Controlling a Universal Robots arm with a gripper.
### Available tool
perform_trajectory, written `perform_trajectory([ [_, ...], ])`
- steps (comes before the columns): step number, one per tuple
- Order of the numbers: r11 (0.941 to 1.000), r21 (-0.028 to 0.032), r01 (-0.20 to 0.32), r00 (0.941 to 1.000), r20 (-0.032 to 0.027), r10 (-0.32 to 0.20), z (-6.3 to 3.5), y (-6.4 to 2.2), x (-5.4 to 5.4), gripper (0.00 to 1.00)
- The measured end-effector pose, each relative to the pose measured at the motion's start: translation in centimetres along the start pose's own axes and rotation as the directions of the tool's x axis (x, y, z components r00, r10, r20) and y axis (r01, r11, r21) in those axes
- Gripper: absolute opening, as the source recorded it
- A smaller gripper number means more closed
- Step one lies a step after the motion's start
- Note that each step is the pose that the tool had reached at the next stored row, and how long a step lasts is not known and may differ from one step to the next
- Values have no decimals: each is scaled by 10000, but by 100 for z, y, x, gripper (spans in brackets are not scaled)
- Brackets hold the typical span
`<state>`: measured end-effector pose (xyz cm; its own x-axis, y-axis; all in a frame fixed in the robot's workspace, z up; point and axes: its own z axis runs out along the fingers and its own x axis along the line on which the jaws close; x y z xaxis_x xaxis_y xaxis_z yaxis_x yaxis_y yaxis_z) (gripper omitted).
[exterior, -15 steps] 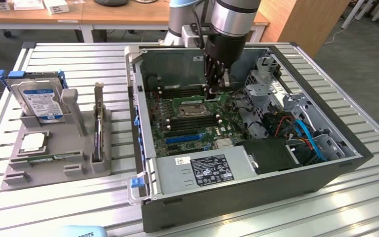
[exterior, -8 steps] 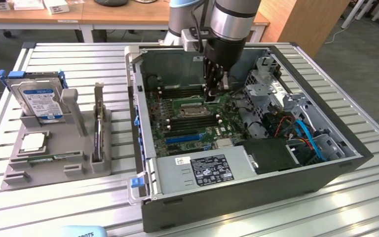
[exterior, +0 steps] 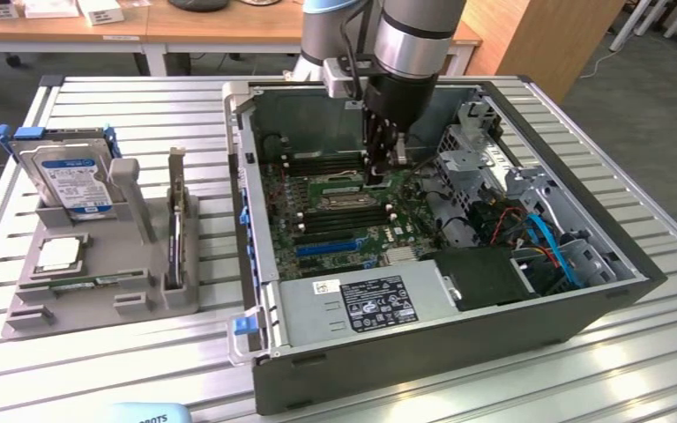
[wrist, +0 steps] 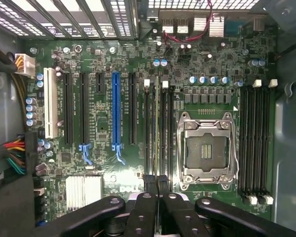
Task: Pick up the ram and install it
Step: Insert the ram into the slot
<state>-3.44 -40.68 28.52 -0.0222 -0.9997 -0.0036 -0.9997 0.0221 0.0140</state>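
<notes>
My gripper (exterior: 376, 179) reaches down into the open computer case (exterior: 271, 352), low over the motherboard (exterior: 338, 231). In the wrist view its two black fingers (wrist: 149, 183) stand almost together, shut on the ram (wrist: 157, 133). The ram shows edge-on as a thin line running out from the gripper (wrist: 156, 181). It runs along the memory slots (wrist: 166, 128) beside the empty processor socket (wrist: 207, 150), between two slots with white latches. I cannot tell whether its lower edge touches a slot.
At the exterior view's left a grey parts tray (exterior: 33, 319) holds a hard drive (exterior: 70, 181), a square silver chip (exterior: 56, 254), an upright dark card (exterior: 176, 231) and a thin green strip (exterior: 85, 283). Drive cage and cables (exterior: 550, 247) crowd the case's right side.
</notes>
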Motion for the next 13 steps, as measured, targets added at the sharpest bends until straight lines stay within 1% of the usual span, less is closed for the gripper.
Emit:
perform_trajectory([
  [2,10000,0,0,10000,0,0,15,0,0,12],
  [8,10000,0,0,10000,0,0,18,0,0,12],
  [13,10000,0,-1,10000,0,1,18,-18,0,12],
])
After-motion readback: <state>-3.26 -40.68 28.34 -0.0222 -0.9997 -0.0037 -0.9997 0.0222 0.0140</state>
